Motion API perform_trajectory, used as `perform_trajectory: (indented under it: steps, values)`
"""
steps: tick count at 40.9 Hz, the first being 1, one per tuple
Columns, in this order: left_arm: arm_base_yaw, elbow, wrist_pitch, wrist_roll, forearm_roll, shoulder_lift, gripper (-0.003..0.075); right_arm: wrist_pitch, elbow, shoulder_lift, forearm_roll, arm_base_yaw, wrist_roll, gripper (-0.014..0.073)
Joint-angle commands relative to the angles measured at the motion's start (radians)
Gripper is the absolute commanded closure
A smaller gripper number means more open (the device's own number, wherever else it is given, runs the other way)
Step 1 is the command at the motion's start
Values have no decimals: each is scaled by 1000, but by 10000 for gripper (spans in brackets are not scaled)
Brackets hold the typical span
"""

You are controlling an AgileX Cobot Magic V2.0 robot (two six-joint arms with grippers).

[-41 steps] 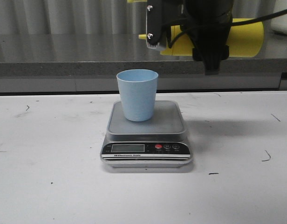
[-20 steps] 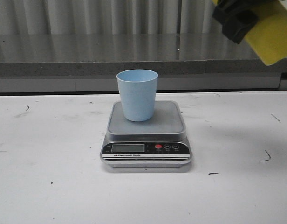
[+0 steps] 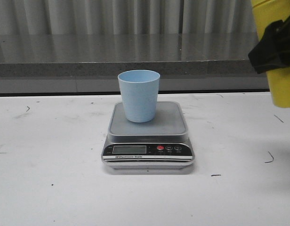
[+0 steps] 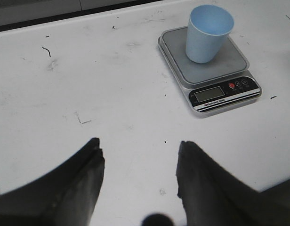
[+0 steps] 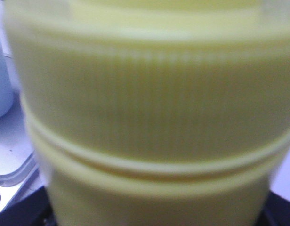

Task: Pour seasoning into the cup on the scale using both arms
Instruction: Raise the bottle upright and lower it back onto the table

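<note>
From the front, the right gripper (image 3: 275, 47) is clamping the seasoning (image 3: 277, 56) upright in the air, well to the side of the cup (image 3: 139, 95), which is sitting on the scale (image 3: 148, 141); judging by that, the pouring is looking finished. In the left wrist view, the left gripper (image 4: 138, 169) is hanging spread apart and empty over the counter (image 4: 88, 94), the cup well ahead of it. In the right wrist view the yellow bottle is filling the frame.

cup (image 3: 139, 95): pale blue, upright on scale (image 3: 148, 141) platform | seasoning (image 3: 277, 52): yellow bottle (held aloft, far right)
</note>
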Motion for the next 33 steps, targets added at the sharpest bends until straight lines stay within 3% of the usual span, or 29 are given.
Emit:
perform_trajectory:
  steps: [1,6,22,33]
  values:
    - [3,-23,-66,-9,2,2,364,-324,38,-22,-5,-81,-21,284]
    - [3,-23,-66,-9,2,2,364,-452,55,44,54,-141,-72,284]
    - [3,-23,-66,-9,2,2,364,-827,21,369,230,-142,-286,284]
    - [3,-23,-66,-9,2,2,364,-881,-93,542,241,-142,-302,284]
